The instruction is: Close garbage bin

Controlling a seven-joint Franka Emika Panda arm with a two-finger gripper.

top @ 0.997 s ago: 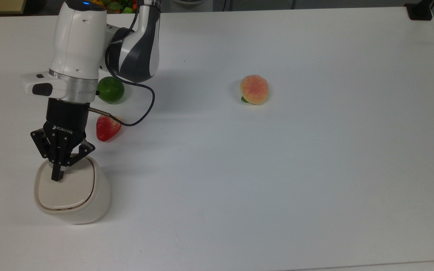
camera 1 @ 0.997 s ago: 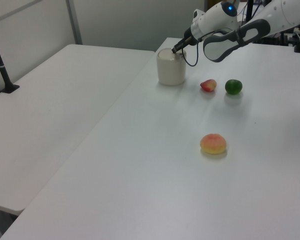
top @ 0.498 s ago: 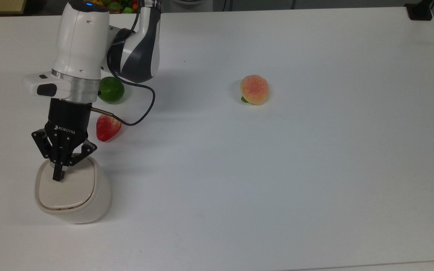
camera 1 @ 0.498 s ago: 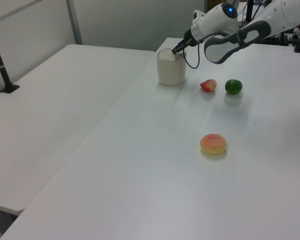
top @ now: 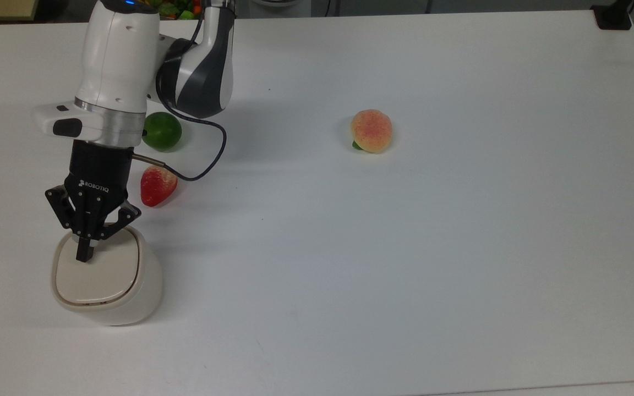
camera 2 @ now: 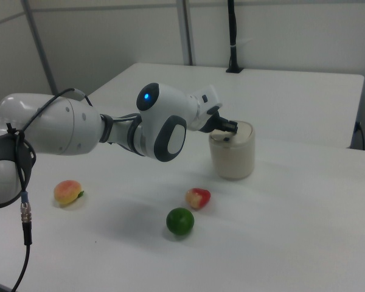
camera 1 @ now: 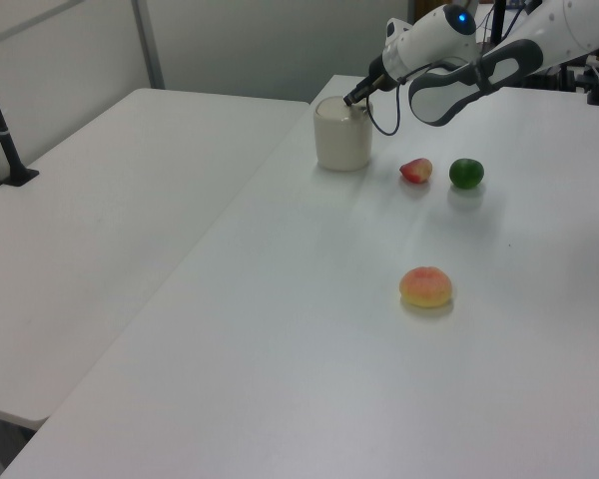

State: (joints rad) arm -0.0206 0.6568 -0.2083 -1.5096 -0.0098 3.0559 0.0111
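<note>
garbage bin (top: 130, 300) lid flat as before

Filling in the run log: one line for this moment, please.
gripper: shut, tip on lid | garbage bin: lid down flat | strawberry, lime, peach: on table

It looked like a lab or test room, not a home. A big white robot arm (camera 2: 79, 131) reached over a plain white table (top: 460, 247), and a second white table (camera 1: 100, 230) stood just beside it with a black pole (camera 1: 2, 125) on it. Toy fruit lay on the table, a peach (top: 371, 130), a strawberry (top: 157, 186) and a green lime (top: 162, 131), and grey panel walls (camera 2: 109, 42) stood behind.
</note>
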